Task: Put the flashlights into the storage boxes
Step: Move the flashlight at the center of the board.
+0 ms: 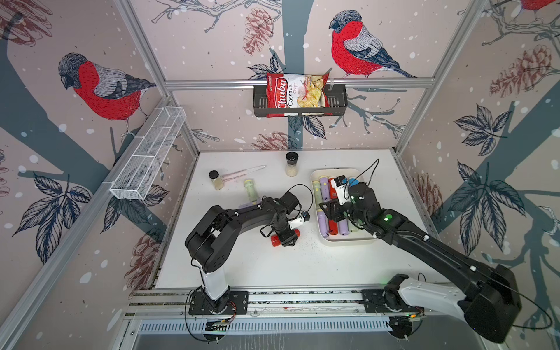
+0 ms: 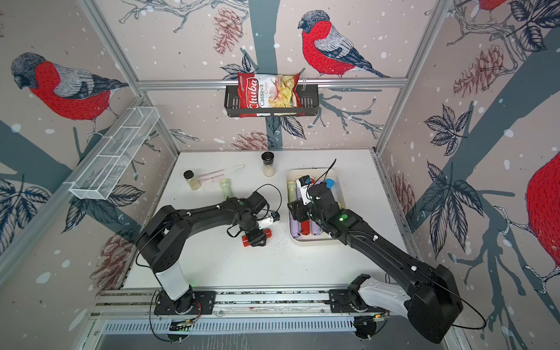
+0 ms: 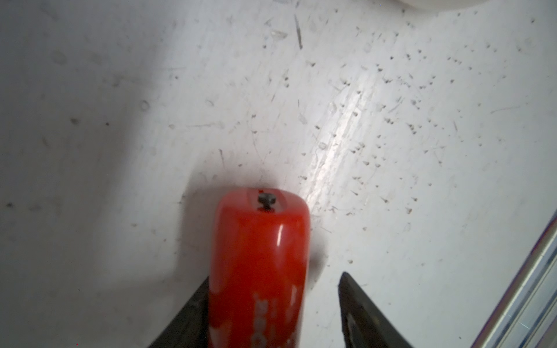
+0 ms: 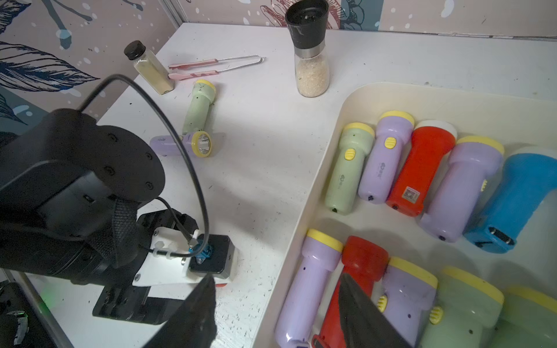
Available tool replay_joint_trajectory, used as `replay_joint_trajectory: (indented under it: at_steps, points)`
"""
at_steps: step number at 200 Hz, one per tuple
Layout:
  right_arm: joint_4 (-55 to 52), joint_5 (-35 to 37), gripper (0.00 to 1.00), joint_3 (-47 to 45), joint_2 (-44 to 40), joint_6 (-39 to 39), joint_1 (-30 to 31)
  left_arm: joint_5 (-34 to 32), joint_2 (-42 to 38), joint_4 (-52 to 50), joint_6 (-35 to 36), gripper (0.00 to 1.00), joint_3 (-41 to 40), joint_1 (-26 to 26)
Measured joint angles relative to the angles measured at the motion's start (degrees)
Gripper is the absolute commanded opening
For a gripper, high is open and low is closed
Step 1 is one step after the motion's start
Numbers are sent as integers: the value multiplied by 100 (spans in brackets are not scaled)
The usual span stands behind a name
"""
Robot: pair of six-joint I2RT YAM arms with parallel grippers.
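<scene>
A red flashlight lies on the white table, its two ends showing at either side of my left gripper. That gripper straddles it from above, open: one finger touches its side, the other stands off with a gap. The cream storage box at the right holds several flashlights in lilac, green, red and blue. My right gripper hangs open and empty over the box's left rim. A pale green flashlight and a lilac flashlight lie loose on the table beyond the left arm.
A small spice jar, pink tongs and a black-topped grinder stand near the back wall. A white wire basket hangs on the left wall. A black wall basket holds a chips bag.
</scene>
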Motion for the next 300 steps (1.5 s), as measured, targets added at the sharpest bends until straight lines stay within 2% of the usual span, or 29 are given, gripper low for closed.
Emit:
replay_joint_trajectory:
  at_steps: [70, 120, 163, 214, 241, 300]
  points:
    - [149, 79, 65, 17, -179, -2, 22, 190, -382, 39, -170, 72, -15, 66]
    - [463, 116, 67, 22, -308, -76, 20, 514, -973, 422, -573, 76, -111, 636]
    - [741, 2, 68, 107, -197, -608, 22, 623, -1751, 892, -1257, 78, -334, 964]
    - [782, -249, 68, 455, 463, -1589, 278, 295, -2594, 1364, -2358, 83, -817, 1261]
    - [800, -323, 68, 743, 957, -2041, 492, 20, -2870, 1427, -2876, 86, -946, 1700]
    - [525, -426, 68, 1720, 2275, -3005, 953, -105, -3021, 1443, -3611, 93, -1200, 2577]
